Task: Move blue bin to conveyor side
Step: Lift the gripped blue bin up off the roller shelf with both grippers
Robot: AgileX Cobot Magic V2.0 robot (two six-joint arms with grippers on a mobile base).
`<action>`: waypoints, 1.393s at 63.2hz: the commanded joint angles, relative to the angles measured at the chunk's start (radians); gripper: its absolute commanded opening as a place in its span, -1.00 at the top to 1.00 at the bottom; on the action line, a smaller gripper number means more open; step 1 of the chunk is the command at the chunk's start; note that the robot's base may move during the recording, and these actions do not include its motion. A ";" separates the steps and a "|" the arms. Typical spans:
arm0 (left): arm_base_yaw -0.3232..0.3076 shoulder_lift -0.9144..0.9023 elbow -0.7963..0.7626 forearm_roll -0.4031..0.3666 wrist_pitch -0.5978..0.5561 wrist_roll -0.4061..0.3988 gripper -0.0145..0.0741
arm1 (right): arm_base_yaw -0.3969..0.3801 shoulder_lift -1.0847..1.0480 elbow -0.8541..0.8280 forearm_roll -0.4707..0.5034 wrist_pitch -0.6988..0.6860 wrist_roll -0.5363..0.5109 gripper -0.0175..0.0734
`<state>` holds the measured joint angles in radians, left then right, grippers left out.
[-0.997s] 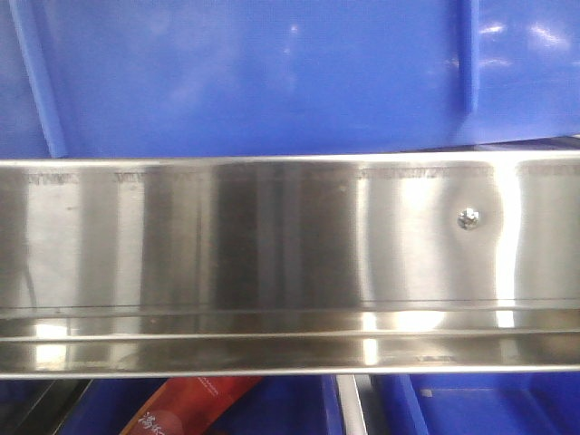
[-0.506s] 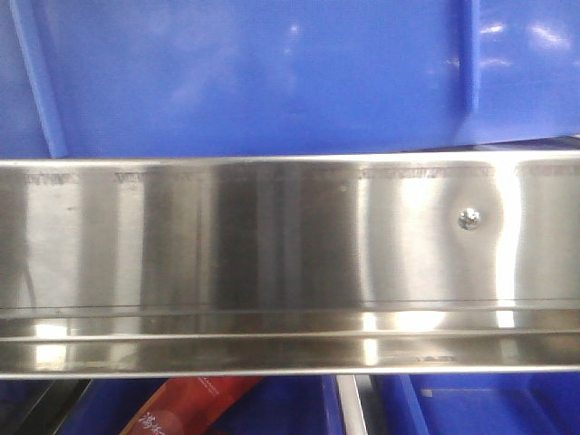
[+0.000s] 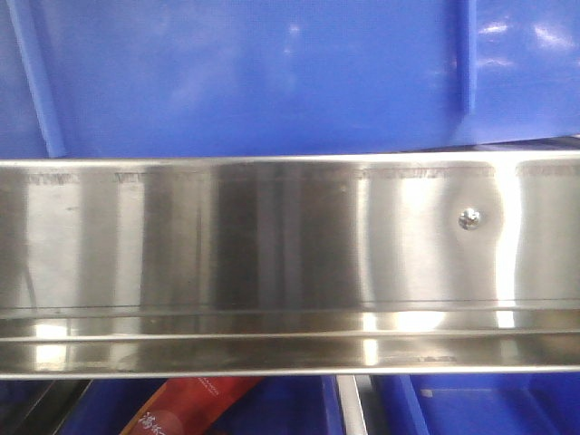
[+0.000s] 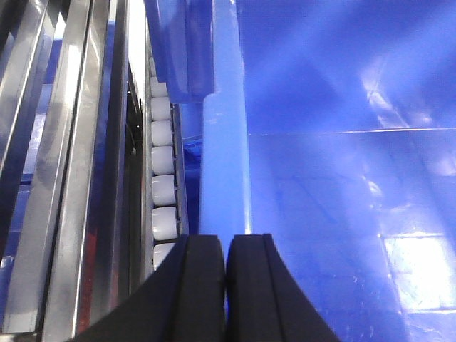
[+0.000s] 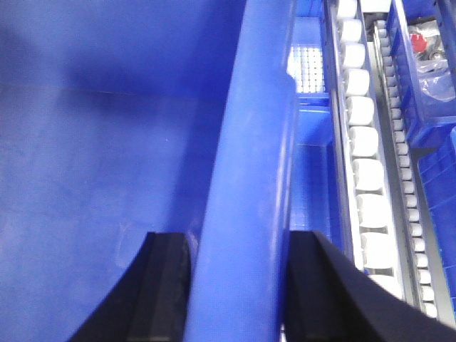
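With the right gripper (image 5: 239, 242) clamped astride the thick rim of the blue bin (image 3: 272, 72) and the left gripper (image 4: 226, 246) pinched nearly shut on its edge, the bin just beyond the steel rail (image 3: 272, 245), both arms should move level and together.

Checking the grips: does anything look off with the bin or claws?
No damage or spill shows. One mismatch: the right claw straddles the rim of the blue bin, while the left claw is almost shut, only a blue sliver between its fingers.
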<state>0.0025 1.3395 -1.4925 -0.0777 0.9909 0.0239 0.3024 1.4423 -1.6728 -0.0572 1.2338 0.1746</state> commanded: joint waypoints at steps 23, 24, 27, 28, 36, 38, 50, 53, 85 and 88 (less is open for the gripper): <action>0.003 0.028 -0.009 0.020 -0.050 -0.024 -0.42 | 0.000 -0.005 0.001 -0.011 -0.013 0.000 0.77; 0.003 0.034 -0.009 0.020 -0.047 -0.030 -0.42 | 0.000 -0.005 0.001 -0.011 -0.013 0.000 0.77; 0.003 0.045 -0.009 0.020 -0.046 -0.032 -0.42 | 0.000 -0.005 0.001 -0.011 -0.013 0.000 0.77; 0.003 0.049 -0.009 0.017 -0.046 -0.033 -0.42 | 0.000 -0.005 0.001 -0.011 -0.013 0.000 0.77; 0.003 0.096 -0.009 -0.018 -0.046 -0.034 -0.39 | 0.000 -0.005 0.001 -0.011 -0.013 0.000 0.77; 0.003 0.107 -0.009 -0.022 -0.046 -0.034 -0.38 | 0.000 -0.005 0.001 -0.011 -0.013 0.000 0.77; 0.003 0.158 -0.009 -0.034 -0.045 -0.034 -0.35 | 0.000 -0.005 0.001 -0.011 -0.013 0.000 0.77; 0.003 0.163 -0.009 -0.034 -0.045 -0.034 -0.35 | 0.000 -0.005 0.001 -0.011 -0.013 0.000 0.77; 0.003 0.172 -0.009 -0.056 -0.032 -0.034 0.15 | 0.000 -0.005 0.001 -0.011 -0.013 0.000 0.77; 0.003 0.172 -0.009 -0.060 -0.032 -0.034 0.36 | 0.000 -0.005 0.001 -0.011 -0.013 0.000 0.77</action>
<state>0.0025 1.5107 -1.5026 -0.1391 0.9436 -0.0094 0.3024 1.4423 -1.6728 -0.0572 1.2318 0.1746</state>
